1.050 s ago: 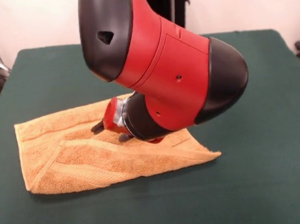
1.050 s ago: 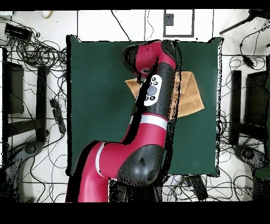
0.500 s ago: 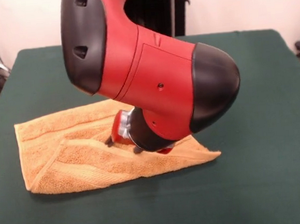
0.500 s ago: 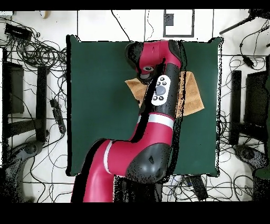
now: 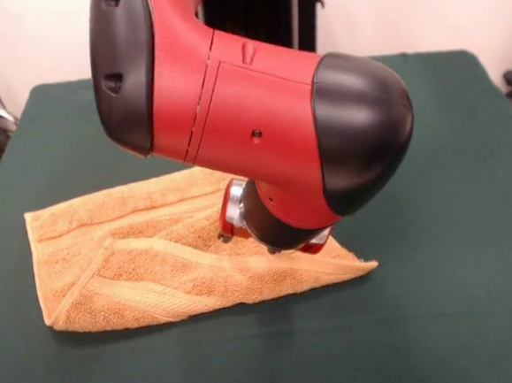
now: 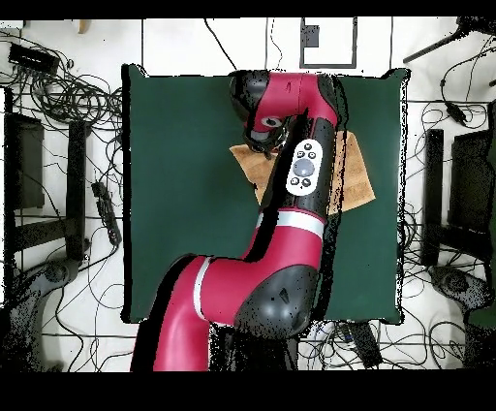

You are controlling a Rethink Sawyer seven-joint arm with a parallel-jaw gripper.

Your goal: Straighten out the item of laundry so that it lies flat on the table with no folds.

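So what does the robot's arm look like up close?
The arm is big and rounded, glossy red with black caps on its joints. A silver ring sits at the wrist where the gripper joins. From above, one segment carries a white oval panel with small dark buttons, and a white band wraps round the arm lower down.

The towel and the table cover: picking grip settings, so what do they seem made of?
The towel looks like golden-orange terry cloth: a nubby looped pile, with flatter woven bands near its edges. The table appears covered in dark green felt-like cloth, matte and without sheen; the exact fibre cannot be told.
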